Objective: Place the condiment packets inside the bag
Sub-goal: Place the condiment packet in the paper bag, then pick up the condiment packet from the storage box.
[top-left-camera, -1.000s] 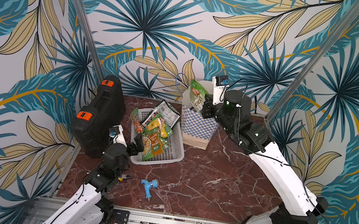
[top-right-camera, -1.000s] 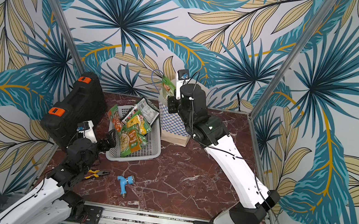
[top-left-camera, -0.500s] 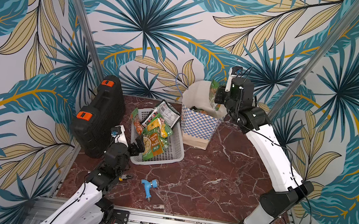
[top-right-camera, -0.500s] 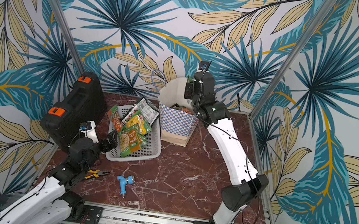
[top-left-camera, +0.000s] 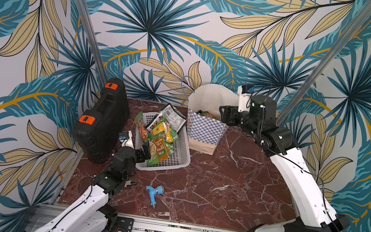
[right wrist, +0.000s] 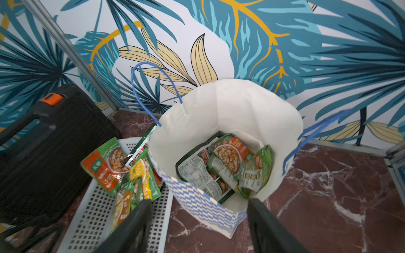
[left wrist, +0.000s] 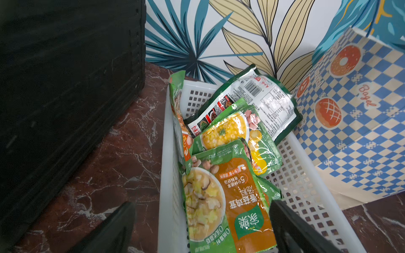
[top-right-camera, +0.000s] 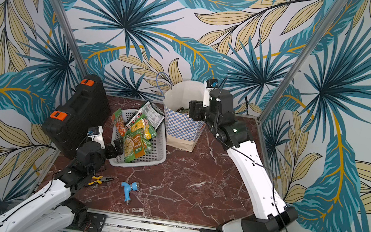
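Observation:
The blue-and-white checkered bag (top-left-camera: pixel 203 129) (top-right-camera: pixel 182 127) stands upright at the back of the table, its mouth wide. Several condiment packets (right wrist: pixel 230 162) lie at its bottom. More green, yellow and silver packets (top-left-camera: pixel 161 138) (top-right-camera: pixel 137 137) are heaped in the white basket (top-left-camera: pixel 164 167) beside it. My right gripper (top-left-camera: pixel 225 114) (right wrist: pixel 198 203) hangs open and empty over the bag's near rim. My left gripper (top-left-camera: pixel 147 149) (left wrist: pixel 202 206) is open at the basket's near end. One finger is outside the wall and one inside, with a green-orange packet (left wrist: pixel 230 197) lying between them, not gripped.
A black tool case (top-left-camera: pixel 101 119) with orange latches stands against the left edge, close to the basket. A blue tap fitting (top-left-camera: pixel 154 191) and yellow-handled pliers (top-right-camera: pixel 99 179) lie on the marble near the front. Metal posts and patterned walls close in the back and sides.
The right gripper held a green packet above the bag a second ago. It has since opened, the packet is gone from its jaws, and the arm has shifted. The left arm has moved down a little.

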Controlling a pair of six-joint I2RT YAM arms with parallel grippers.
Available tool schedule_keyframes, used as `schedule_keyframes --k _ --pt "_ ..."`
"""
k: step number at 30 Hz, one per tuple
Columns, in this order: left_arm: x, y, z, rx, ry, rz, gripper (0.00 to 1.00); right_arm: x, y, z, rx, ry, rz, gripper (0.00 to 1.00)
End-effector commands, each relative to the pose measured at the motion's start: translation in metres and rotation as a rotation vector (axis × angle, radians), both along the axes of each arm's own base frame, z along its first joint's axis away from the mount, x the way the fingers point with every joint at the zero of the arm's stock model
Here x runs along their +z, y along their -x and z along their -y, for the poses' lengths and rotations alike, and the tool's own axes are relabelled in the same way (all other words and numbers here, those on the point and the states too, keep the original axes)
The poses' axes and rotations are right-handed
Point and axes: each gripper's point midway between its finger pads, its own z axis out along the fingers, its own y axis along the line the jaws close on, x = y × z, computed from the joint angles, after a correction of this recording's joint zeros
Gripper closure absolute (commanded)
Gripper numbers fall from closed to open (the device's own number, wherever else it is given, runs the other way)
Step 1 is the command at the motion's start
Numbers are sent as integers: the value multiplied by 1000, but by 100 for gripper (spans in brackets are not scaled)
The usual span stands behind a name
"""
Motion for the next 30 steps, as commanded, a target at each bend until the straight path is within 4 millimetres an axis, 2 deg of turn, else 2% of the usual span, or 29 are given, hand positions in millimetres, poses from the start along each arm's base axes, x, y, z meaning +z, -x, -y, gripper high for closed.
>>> schedule_keyframes --k 1,6,13,19,24,30 --pt "19 -5 4 -11 27 3 0 -20 29 1 63 -19 -41 15" --pt "19 -10 18 -41 92 -96 0 -62 61 21 43 3 -81 1" --pt "1 -16 33 -8 57 -295 0 -137 91 51 -44 40 -161 0" --pt "-2 -30 20 109 -81 -353 0 -188 103 79 -207 7 -225 1" --pt "10 -50 17 149 -146 -359 5 -219 108 81 -235 -30 -261 0" --pt "16 -84 5 193 -202 -391 16 -235 108 76 -228 -52 -283 1"
